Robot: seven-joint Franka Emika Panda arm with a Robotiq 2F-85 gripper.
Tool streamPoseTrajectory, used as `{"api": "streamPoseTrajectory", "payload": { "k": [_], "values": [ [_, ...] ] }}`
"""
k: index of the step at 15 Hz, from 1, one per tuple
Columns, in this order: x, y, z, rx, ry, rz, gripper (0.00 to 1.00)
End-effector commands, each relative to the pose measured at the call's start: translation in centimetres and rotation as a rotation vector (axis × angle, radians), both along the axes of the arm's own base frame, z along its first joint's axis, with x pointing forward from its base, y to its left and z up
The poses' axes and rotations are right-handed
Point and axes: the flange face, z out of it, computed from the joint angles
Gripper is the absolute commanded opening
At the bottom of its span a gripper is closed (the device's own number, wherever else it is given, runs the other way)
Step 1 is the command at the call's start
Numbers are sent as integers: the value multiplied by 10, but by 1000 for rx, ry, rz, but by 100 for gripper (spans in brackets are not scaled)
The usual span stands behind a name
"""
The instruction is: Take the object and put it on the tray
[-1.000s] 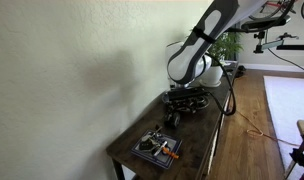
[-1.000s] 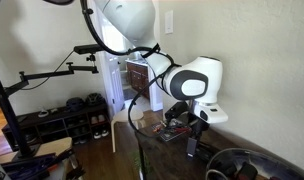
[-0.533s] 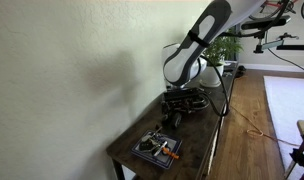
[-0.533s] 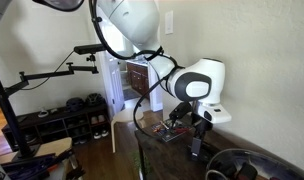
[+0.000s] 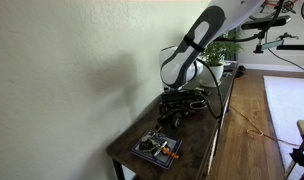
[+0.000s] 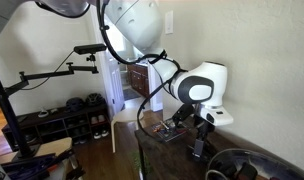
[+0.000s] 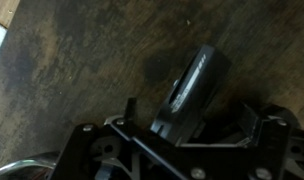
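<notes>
A dark, elongated object [image 7: 192,90] lies on the dark wooden table [image 7: 72,60], right in front of the wrist camera. My gripper [image 7: 197,115] is low over it, with one finger on each side. The fingers stand apart, and a gap shows between the object and the right finger. In both exterior views the gripper [image 5: 177,110] [image 6: 199,143] hangs just above the tabletop and the object itself is hard to make out. The tray [image 5: 142,150] sits at the near end of the table, apart from the gripper, and also shows in an exterior view [image 6: 164,135].
The tray holds an orange-handled tool [image 5: 168,151] and other small items. The narrow table [image 5: 197,135] runs along a wall [image 5: 62,70]. A round dark object [image 6: 242,166] sits at the table's end. A potted plant [image 5: 227,48] stands behind the arm.
The arm has shifted a little across the table toward the wall, keeping the gripper low over the tabletop. The tray and its contents have not moved.
</notes>
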Motion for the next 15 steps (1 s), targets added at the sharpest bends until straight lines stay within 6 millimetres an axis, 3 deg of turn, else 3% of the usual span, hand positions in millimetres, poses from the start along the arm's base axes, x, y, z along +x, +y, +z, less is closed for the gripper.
{"api": "streamPoseTrajectory", "payload": {
  "k": [1,2,10,15],
  "values": [
    [-5,-1,-2,-2,9,-39,75],
    [-6,-2,-2,-2,8,-39,74],
    [-11,-5,4,19,-12,-60,21],
    [-17,6,25,27,-36,-20,21]
  ]
}}
